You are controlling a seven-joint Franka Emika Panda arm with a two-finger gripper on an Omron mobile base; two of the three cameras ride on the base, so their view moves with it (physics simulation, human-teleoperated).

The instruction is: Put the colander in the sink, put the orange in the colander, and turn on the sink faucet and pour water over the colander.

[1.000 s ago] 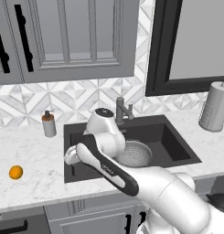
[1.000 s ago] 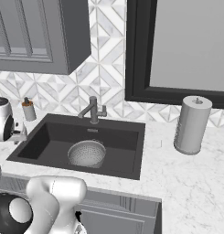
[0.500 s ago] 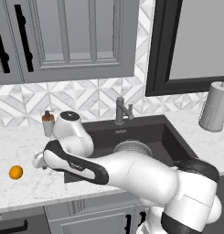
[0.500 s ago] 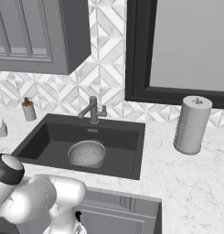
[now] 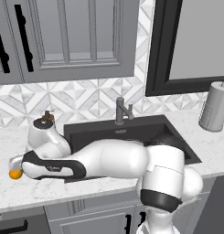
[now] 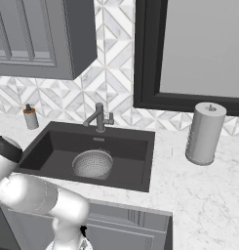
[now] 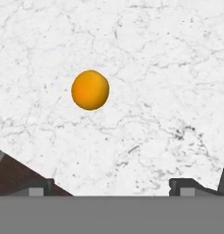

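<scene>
Fingers [image 7: 40, 186] spread to full width, nothing between them; gripper [image 7: 111, 187] poised over white marble counter [image 7: 154, 68], looking straight down at it. Both dark tips visible at bottom of hand view, far apart, not touching anything. Orange [image 7: 90, 90] resting on bare marble, above and left of the midpoint between the tips in hand view, clear of both fingers. In left base view, same fruit seen as a small orange patch at the far left of the counter, partly hidden behind the hand, well to the left of the sink [image 5: 173, 137]. Arm [image 5: 109, 160] stretched low and leftward across the front of the basin, blocking most of its interior in that view. Colander [image 6: 92, 163] sitting inside the dark basin, upright, near the middle of the floor, slightly left of centre in right base view, perforated bowl facing up and holding nothing. Sink faucet [image 6: 98, 117] mounted behind the rear rim of the basin, spout angled to the left in right base view, no stream running from it. Soap pump bottle [image 6: 29, 117] on the counter left of the basin against the tiled backsplash. Paper towel roll [image 6: 204, 133] upright on the counter right of the basin, well apart from it.
</scene>
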